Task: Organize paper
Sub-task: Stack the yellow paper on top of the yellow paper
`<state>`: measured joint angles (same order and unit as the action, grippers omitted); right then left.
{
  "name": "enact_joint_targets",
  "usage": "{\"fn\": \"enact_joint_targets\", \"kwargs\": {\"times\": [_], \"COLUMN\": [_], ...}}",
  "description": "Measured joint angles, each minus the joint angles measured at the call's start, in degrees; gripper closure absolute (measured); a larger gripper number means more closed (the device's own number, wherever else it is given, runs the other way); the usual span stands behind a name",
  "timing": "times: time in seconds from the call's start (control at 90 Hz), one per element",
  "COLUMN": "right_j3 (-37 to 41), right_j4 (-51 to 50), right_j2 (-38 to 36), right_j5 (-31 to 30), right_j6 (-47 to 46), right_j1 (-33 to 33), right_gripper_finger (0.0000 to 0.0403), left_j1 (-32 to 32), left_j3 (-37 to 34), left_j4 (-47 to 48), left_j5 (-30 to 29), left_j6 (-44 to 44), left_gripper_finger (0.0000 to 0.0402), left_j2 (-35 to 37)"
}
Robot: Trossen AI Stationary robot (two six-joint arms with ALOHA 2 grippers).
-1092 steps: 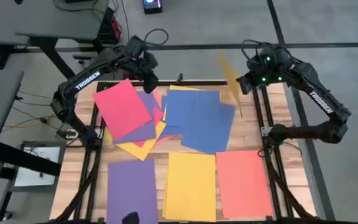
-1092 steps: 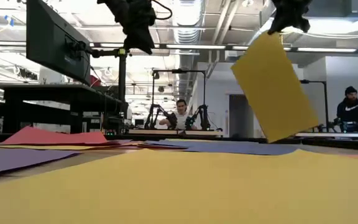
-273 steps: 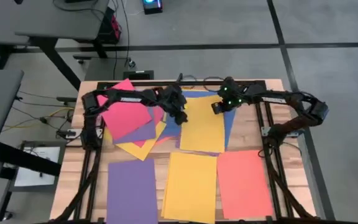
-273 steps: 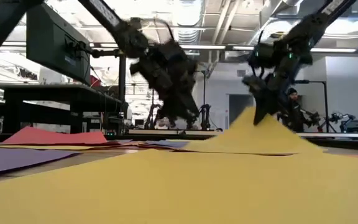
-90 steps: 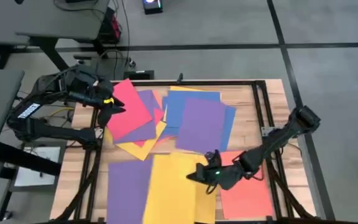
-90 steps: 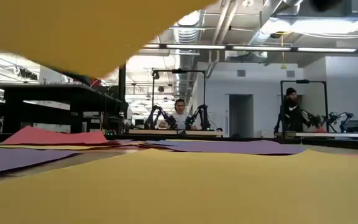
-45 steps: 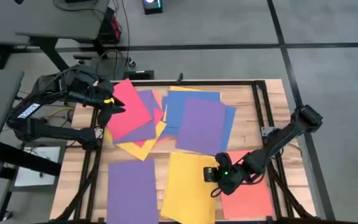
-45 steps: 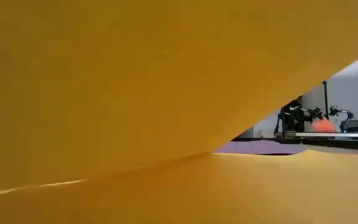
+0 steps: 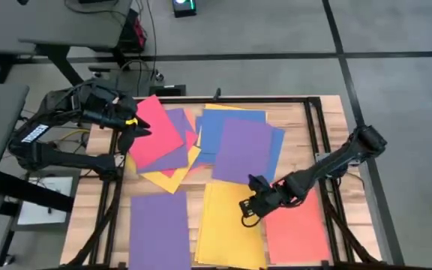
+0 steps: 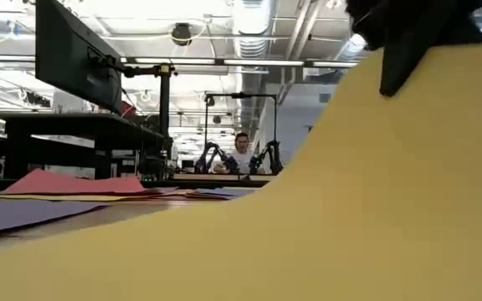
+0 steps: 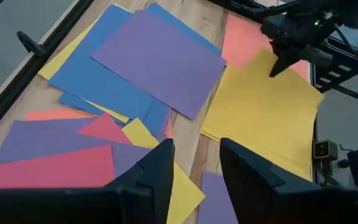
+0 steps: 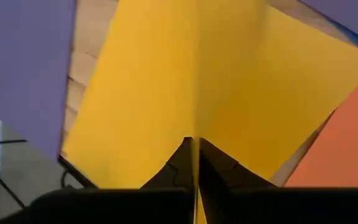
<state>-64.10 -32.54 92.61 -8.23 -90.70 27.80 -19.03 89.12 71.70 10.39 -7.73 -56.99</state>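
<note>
Right hand (image 9: 247, 211) pinching thin yellow paper sheet (image 9: 227, 232) over yellow stack | left hand (image 11: 194, 165) open, idle | we risk misaligned drop, curling.

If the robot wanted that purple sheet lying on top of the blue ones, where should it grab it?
Probably at the purple sheet's near edge, which overhangs the blue sheets onto bare table. Coming low from the front, a finger might slip under; elsewhere it lies flat on the paper.
</note>
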Motion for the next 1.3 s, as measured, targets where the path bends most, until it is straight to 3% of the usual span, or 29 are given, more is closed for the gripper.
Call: {"fn": "enact_joint_targets", "kwargs": {"times": [0.211, 0.456, 0.656, 0.978, 1.3], "right_j3": [-0.02, 0.0, 0.0, 0.0, 0.0], "right_j4": [9.14, 6.49, 3.06, 9.2, 5.07], "right_j2": [4.71, 3.19, -0.76, 2.99, 3.13], "right_j5": [1.43, 1.36, -2.52, -3.43, -3.81], "right_j6": [-3.08, -6.37, -8.39, -15.84, -17.46], "right_j1": [-0.57, -0.65, -1.06, -0.73, -2.56], "right_gripper_finger": [0.0403, 0.0403, 0.0403, 0.0403, 0.0403], "left_j1": [0.0, 0.0, 0.0, 0.0, 0.0], "left_j3": [0.0, 0.0, 0.0, 0.0, 0.0], "left_j4": [0.85, 1.92, 2.09, 2.23, 2.23], "left_j5": [0.0, 0.0, 0.0, -0.02, -0.02], "left_j6": [0.0, 0.04, 0.02, -0.32, -0.39], "left_gripper_finger": [0.0289, 0.0289, 0.0289, 0.0288, 0.0288], "left_j2": [0.0, 0.0, 0.0, 0.0, 0.0]}}
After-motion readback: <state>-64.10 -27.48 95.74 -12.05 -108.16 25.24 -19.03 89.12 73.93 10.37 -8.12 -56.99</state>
